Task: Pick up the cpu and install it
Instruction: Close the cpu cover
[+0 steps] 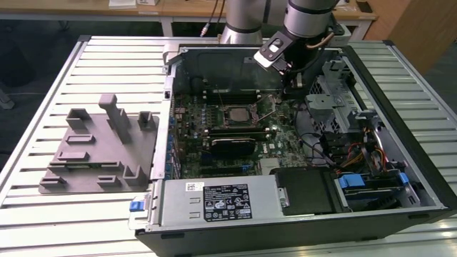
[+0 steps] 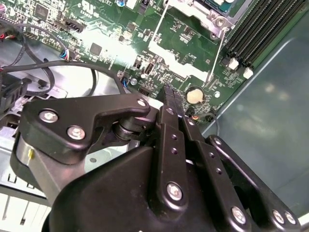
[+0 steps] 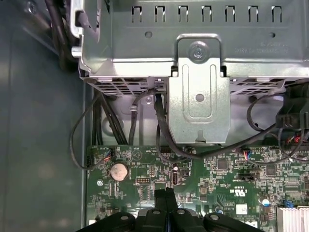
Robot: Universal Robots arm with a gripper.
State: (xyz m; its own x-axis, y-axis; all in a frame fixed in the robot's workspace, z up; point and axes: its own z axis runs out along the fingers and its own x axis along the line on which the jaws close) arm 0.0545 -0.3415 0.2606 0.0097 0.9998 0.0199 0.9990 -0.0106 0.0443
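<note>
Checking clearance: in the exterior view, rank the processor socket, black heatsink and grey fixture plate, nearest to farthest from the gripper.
1. Processor socket, inside the case, nearest the gripper.
2. Black heatsink, just past the socket.
3. Grey fixture plate, outside the case, at the exterior view's left.

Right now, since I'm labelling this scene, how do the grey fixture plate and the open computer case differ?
The grey fixture plate is a low slab with upright posts; the computer case is a deep black-and-metal box. The plate lies at the exterior view's left, the case at its right. The case holds a green motherboard, and the arm reaches into it; not so the plate. Both rest on the slatted table.
</note>
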